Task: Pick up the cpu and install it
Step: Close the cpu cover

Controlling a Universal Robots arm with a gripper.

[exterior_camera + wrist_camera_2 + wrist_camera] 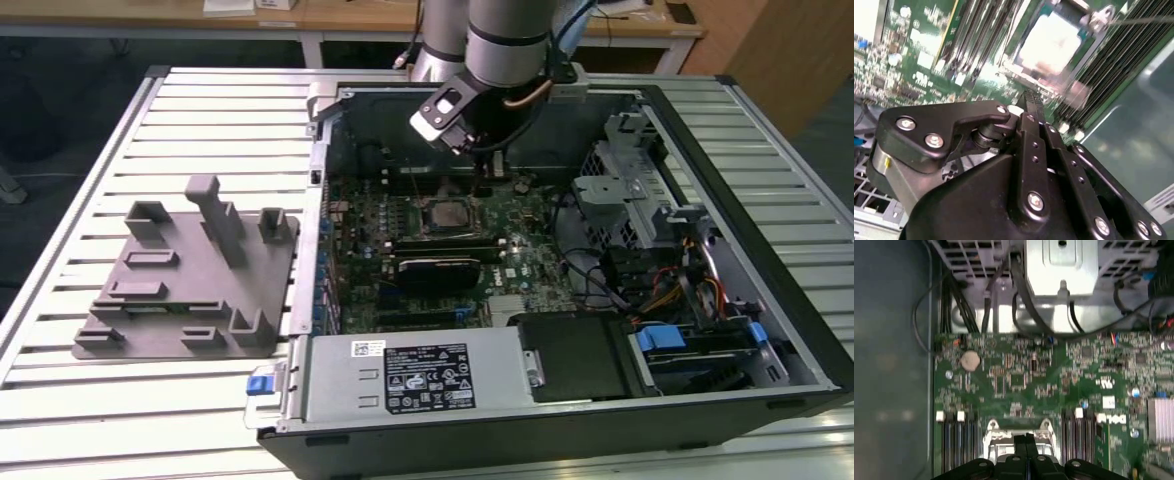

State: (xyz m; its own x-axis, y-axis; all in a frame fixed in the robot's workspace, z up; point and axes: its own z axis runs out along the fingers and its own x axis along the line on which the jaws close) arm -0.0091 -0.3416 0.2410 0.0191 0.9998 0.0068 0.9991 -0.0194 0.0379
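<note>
The cpu (445, 213) is being shown lying flat in the black-framed socket (422, 212) of the green motherboard (527, 262). The board is being housed in the open computer case (534, 445), which is being carried by the slatted worktop (214, 130). In the second wrist view its silvery top plate is being presented face up, with the socket's metal frame around it.

The gripper (1026, 439) is being held over the board, and in both wrist views its jaws are being pressed together with nothing between them. The deciding relation is being set by height and a small offset. The cpu is lying below the jaws, apart from them and not touched. In the exterior view it is lying slightly toward the exterior view's left of the fingertips and nearer the camera. Being square, the chip is offering no long axis to align with.

The grey fixture plate (187, 300) is being left well apart on the worktop. The chip is being judged as already placed in its socket; whether it is being clamped there cannot be told.
</note>
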